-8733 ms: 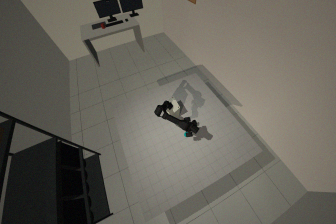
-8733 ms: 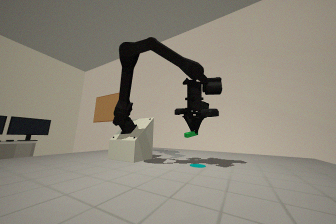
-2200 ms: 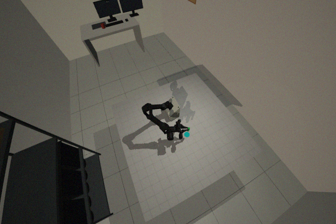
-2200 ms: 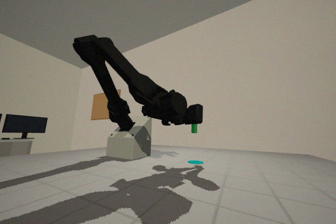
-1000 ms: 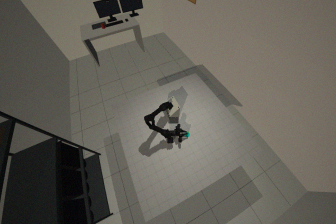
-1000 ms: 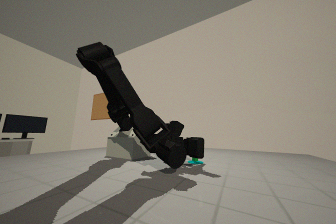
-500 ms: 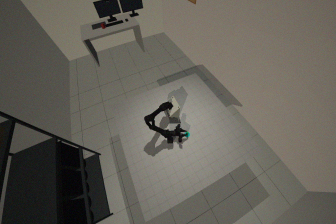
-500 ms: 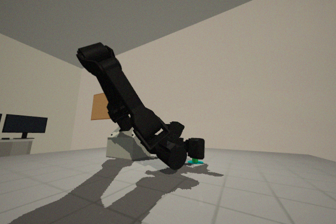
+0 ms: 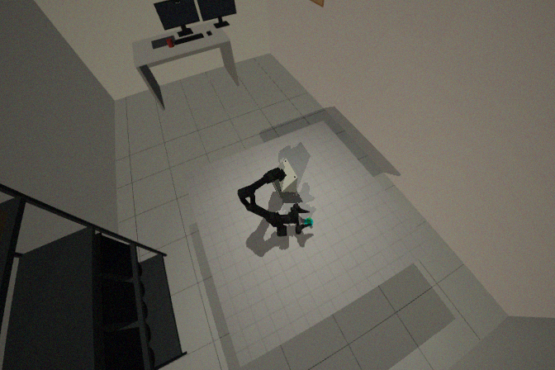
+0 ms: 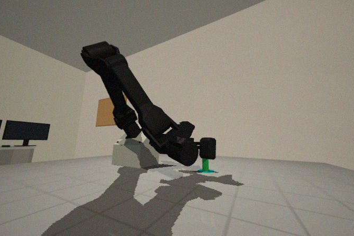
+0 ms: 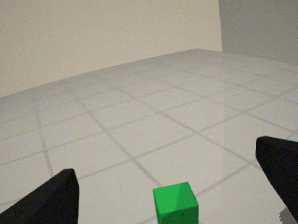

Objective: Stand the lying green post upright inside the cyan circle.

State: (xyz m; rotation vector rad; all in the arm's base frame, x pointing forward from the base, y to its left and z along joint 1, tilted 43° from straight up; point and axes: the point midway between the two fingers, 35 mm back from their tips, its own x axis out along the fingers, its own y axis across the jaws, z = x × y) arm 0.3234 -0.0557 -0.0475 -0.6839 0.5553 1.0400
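The green post (image 9: 308, 220) (image 10: 205, 164) (image 11: 176, 198) stands upright on the cyan circle (image 9: 311, 224) (image 10: 209, 171). Its foot looks to be inside the circle in the exterior view, though the exact centring is too small to tell. My gripper (image 9: 307, 218) (image 11: 170, 164) is open, with one finger on each side of the post. The wrist view shows wide gaps between the post and both fingers. In the exterior view the near finger hides the post's upper part. The circle is not in view in the wrist view.
The arm's pale base (image 9: 289, 177) (image 10: 124, 158) stands behind the gripper. A desk (image 9: 182, 49) with monitors is at the far wall, and a dark shelf unit (image 9: 55, 283) is at the left in the top view.
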